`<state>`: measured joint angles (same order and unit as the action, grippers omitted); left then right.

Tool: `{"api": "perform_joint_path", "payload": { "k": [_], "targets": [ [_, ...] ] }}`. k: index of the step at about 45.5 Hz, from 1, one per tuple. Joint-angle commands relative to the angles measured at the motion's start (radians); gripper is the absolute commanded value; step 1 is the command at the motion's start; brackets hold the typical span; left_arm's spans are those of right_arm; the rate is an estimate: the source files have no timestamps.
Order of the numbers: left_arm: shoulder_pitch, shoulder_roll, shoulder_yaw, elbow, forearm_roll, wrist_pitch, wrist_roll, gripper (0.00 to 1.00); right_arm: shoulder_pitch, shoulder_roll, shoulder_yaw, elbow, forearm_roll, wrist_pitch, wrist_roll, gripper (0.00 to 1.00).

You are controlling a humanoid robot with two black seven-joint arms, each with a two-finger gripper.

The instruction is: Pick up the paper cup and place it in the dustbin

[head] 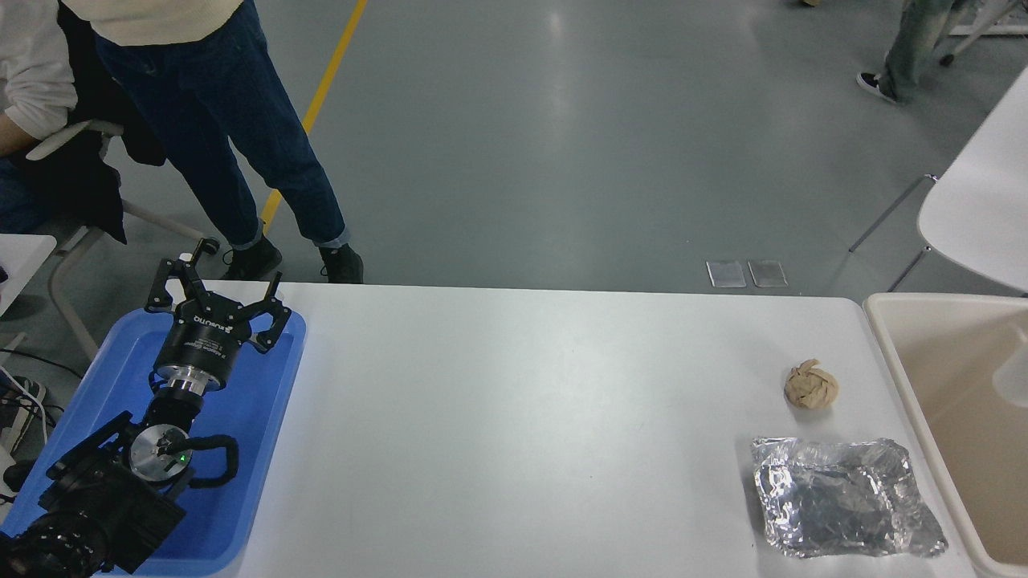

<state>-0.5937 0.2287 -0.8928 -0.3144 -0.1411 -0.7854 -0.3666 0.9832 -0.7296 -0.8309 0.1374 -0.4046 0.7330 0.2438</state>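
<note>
The beige dustbin [906, 401] stands against the table's right end, cut off by the picture's edge. Inside it, at the right edge, lies a pale whitish shape [1012, 373] that looks like part of the paper cup; most of it is cut off. My right arm and gripper are out of view. My left gripper [215, 295] is parked at the lower left over the blue tray, open and empty.
A crumpled brown paper ball [811, 384] and a crinkled silver foil sheet [843, 498] lie on the white table [522, 417] near the dustbin. The blue tray [265, 401] sits at the left. A person's legs [241, 144] stand beyond the far left corner.
</note>
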Motion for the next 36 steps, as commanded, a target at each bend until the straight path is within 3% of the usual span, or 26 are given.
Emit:
{"api": "perform_joint_path", "payload": {
  "k": [1,12,27,28,33,36],
  "targets": [
    [0.000,0.000,0.000,0.000,0.000,0.000,0.000,1.00,-0.164,0.067,0.065,-0.079,0.004,-0.157,-0.112,0.00],
    [0.000,0.001,0.000,0.000,0.000,0.000,0.000,1.00,-0.259,0.111,0.216,-0.079,0.092,-0.402,-0.297,0.00],
    [0.000,0.001,0.000,0.000,0.000,0.000,0.000,1.00,-0.285,0.176,0.240,-0.076,0.105,-0.567,-0.310,0.00],
    [0.000,0.000,0.000,0.000,0.000,0.000,0.000,1.00,-0.285,0.177,0.242,-0.076,0.105,-0.569,-0.310,0.03],
    [0.000,0.000,0.000,0.000,0.000,0.000,0.000,1.00,-0.285,0.179,0.242,-0.079,0.104,-0.642,-0.308,0.70],
    [0.000,0.000,0.000,0.000,0.000,0.000,0.000,1.00,-0.285,0.183,0.243,-0.073,0.105,-0.708,-0.307,0.90]
  ]
}}
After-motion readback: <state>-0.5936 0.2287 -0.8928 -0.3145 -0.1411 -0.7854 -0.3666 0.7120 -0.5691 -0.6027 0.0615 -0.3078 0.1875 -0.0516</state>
